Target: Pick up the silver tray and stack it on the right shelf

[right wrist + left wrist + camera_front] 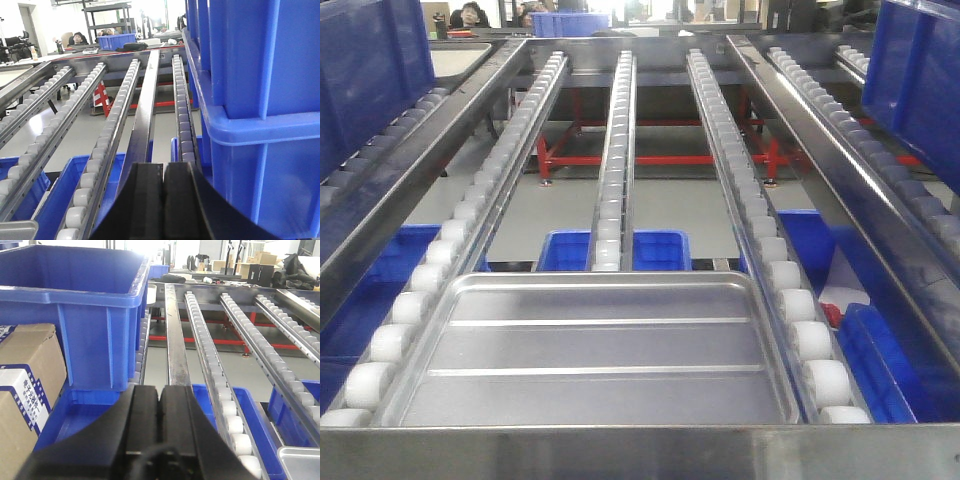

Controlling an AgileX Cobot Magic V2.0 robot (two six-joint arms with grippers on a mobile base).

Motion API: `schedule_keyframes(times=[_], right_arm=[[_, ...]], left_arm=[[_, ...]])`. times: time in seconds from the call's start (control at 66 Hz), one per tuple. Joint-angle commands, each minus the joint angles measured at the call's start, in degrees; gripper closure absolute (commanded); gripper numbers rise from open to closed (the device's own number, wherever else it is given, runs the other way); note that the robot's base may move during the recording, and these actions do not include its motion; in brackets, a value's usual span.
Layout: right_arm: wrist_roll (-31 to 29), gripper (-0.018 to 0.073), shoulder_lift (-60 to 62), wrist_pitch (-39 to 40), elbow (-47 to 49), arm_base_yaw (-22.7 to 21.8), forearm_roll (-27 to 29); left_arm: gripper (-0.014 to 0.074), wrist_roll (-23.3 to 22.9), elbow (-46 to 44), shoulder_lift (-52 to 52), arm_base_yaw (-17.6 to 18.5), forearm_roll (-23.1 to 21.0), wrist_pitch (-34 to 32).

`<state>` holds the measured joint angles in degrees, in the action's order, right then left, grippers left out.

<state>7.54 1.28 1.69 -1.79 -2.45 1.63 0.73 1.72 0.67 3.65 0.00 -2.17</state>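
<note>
The silver tray [595, 350] lies flat on the middle shelf [610, 180], just behind its front lip. The left gripper [159, 390] and right gripper [163, 170] hold their jaws together, empty.

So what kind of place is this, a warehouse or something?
Likely a factory or warehouse floor: long white roller lanes on steel racks, blue plastic bins, and a cardboard box.

The shiny silver tray [600, 350], two long ridges crossing its floor, is lying flat on the white-roller shelf [616, 130], sitting at its near end.
</note>
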Motion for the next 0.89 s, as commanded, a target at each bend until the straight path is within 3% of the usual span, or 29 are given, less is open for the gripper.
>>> schedule_keyframes(times=[0.0,0.485,0.682,0.879], right_arm=[[-0.47,0.0507,0.40,4.95,0.07,-0.20,-0.05],[-0.47,0.0507,0.40,4.95,0.07,-0.20,-0.05],[-1.59,0.0507,0.40,9.65,0.22,-0.18,-0.60],[-1.54,0.0507,-2.42,-7.06,6.49,-0.07,-0.55]], left_arm=[[0.0697,-0.25,1.40,0.58,0.12,0.00,-4.93],[0.0697,-0.25,1.40,0.58,0.12,0.00,-5.28],[0.0697,-0.25,0.84,0.58,0.12,-0.58,-8.24],[0.0697,-0.25,-2.86,-2.36,0.12,-0.46,2.17]])
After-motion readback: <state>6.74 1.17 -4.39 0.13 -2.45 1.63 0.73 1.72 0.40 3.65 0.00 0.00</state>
